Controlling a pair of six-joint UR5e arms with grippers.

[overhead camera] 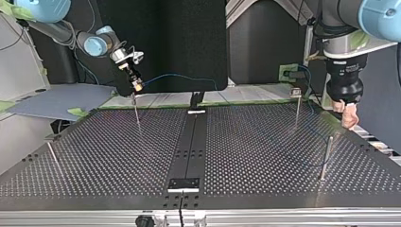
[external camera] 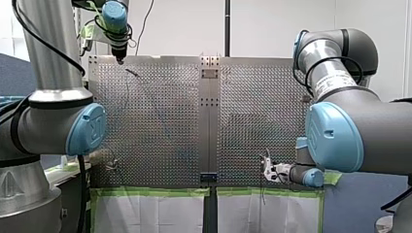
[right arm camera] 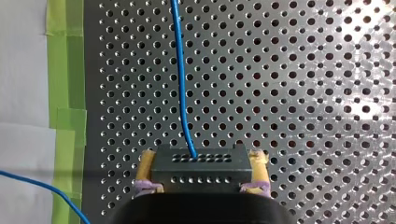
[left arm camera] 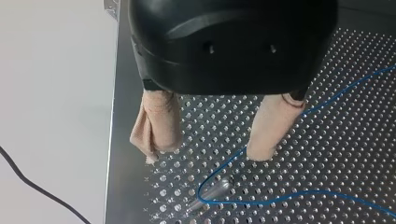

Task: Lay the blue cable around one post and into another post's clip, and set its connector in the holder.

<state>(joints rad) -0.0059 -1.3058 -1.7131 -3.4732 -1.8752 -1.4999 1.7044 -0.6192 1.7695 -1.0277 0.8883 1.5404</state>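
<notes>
Clamped in my right jaws at the top view's upper left, the connector [right arm camera: 200, 168] trails the blue cable [right arm camera: 181, 79] slack. My left jaws gape empty above the post [left arm camera: 214, 195] it curves round.

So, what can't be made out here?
Top view: the thin blue cable is too fine near the slim clip-topped metal post to show whether it is clipped.
Front view: the cable is lost against the perforated metal table.
Right wrist view: the body of my right gripper hides the near end of the dark connector block.
</notes>
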